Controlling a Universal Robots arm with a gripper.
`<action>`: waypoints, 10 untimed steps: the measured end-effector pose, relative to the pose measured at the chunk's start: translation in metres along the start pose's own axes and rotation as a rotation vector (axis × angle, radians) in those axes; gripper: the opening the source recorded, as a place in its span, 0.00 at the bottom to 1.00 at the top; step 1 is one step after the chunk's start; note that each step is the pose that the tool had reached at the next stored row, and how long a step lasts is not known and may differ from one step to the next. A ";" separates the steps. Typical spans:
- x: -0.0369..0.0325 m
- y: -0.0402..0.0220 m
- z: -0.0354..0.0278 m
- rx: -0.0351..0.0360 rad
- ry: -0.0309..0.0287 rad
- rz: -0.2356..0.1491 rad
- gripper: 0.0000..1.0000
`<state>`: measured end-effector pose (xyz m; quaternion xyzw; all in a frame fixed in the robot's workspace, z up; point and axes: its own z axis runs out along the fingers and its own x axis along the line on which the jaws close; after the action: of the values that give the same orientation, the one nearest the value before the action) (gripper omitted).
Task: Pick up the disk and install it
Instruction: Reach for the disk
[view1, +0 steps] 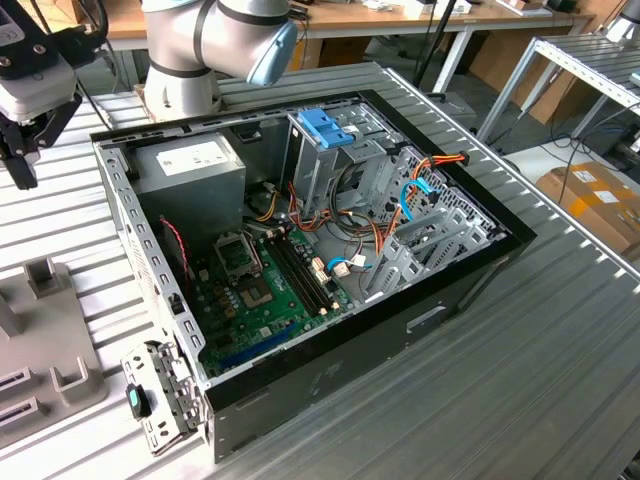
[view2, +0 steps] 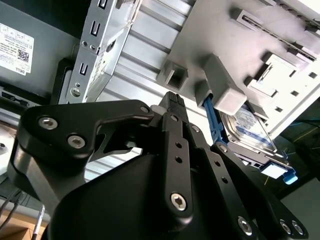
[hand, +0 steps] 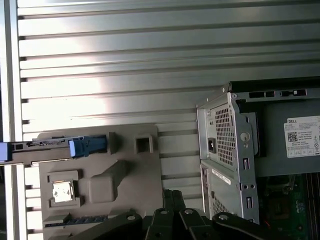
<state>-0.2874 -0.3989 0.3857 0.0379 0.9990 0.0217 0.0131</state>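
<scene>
The ribbed tabletop (view1: 560, 360) carries an open computer case (view1: 300, 250), its side off so the bays can be reached. Beside it, a grey holder (hand: 145, 175) props the disk (view2: 247, 127) on edge for gripping, a block partly hiding it. The hand (view2: 172, 97) hovers above the holder, seemingly pressed together and empty.

bare table (hand: 125, 60) beside fixture (hand: 135, 175), case wall (hand: 225, 140) close
</scene>
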 end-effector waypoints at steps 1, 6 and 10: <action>0.0044 -0.0003 0.0001 0.0000 0.0000 0.000 0.11; 0.0129 -0.0010 0.0005 0.0000 0.0000 0.000 0.11; 0.0179 -0.0007 0.0010 -0.0001 0.0000 0.000 0.11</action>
<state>-0.3053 -0.3982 0.3842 0.0379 0.9990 0.0217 0.0131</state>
